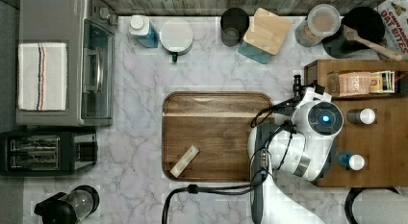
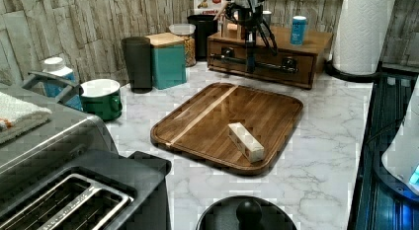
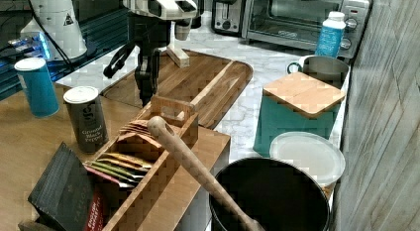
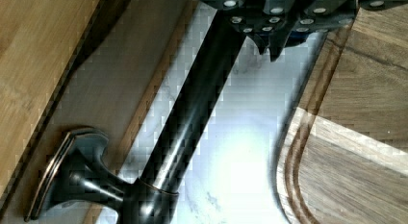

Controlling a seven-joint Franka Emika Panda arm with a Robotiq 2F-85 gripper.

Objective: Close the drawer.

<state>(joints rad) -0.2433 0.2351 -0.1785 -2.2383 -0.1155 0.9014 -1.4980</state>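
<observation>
Kitchen setup, white marbled table (image 1: 139, 84), stone-tile wall behind. End effector (image 2: 250, 62) hangs in front of the cabinet (image 2: 301, 67) face at the dark bar handle (image 4: 192, 118); wrist view puts the handle right under the fingers, which are closed. The drawer (image 2: 262, 59) sits in the cabinet's front, at the top view's right edge of the table; in the left view its face looks nearly flush, so I judge closing almost done. Wooden tray (image 1: 216, 137) lies just beside the cabinet, with a small block (image 1: 184, 161) on it.

Risks: pushing off-centre could skew and jam the drawer; pushing too hard could shift the cabinet and topple the blue bottle (image 2: 298, 30) on top.
</observation>
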